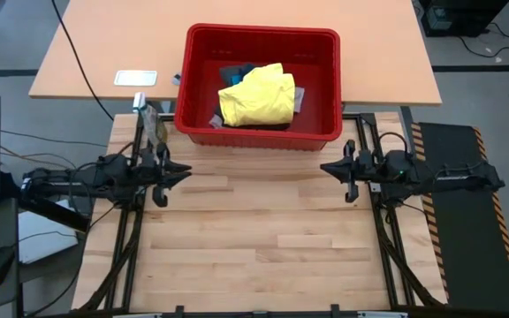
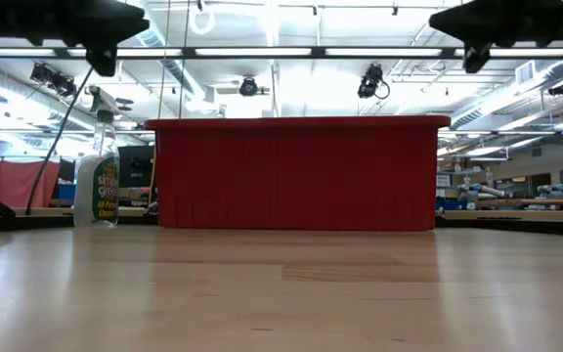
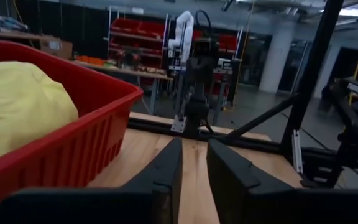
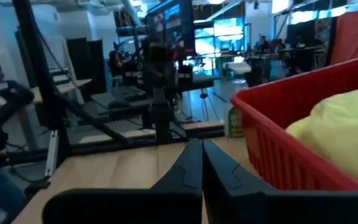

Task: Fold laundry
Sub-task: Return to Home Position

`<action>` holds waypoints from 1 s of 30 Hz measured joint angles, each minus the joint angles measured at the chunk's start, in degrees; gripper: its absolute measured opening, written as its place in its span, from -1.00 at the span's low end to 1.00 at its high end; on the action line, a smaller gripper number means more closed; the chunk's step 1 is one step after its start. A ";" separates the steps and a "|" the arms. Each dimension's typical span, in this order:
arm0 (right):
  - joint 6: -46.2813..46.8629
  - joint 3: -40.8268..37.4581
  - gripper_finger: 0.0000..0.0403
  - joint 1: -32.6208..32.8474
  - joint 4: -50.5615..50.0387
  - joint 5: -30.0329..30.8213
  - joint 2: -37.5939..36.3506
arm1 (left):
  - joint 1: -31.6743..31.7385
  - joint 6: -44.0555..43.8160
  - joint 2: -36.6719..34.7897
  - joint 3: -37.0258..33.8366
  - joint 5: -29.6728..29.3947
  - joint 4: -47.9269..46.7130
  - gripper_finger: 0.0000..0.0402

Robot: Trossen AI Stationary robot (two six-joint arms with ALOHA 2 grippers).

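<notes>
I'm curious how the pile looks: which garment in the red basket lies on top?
The yellow garment. It lies fully exposed on top of the pile in the red basket, while the darker cloth only peeks out from under its edges.

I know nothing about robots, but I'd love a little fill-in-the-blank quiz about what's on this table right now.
The top garment in the red basket is ___. The spray bottle stands beside the basket on the ___ arm's side. The left gripper and the right gripper face each other above the wooden table, both holding ___.
Missing words: yellow; left; nothing.
</notes>
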 joint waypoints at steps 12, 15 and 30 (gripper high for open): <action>0.44 -3.20 -1.00 -0.35 -7.22 1.98 -10.20 | 0.00 0.05 -12.56 -8.70 -0.02 -0.20 -0.98; 1.47 -6.87 -1.00 -0.42 0.10 2.68 -10.72 | 0.00 1.11 -13.80 -9.57 -1.11 0.18 -0.98; 4.00 -16.83 -1.00 -0.37 8.12 3.69 -10.64 | -0.04 1.76 -16.45 -14.71 -2.29 1.60 -0.98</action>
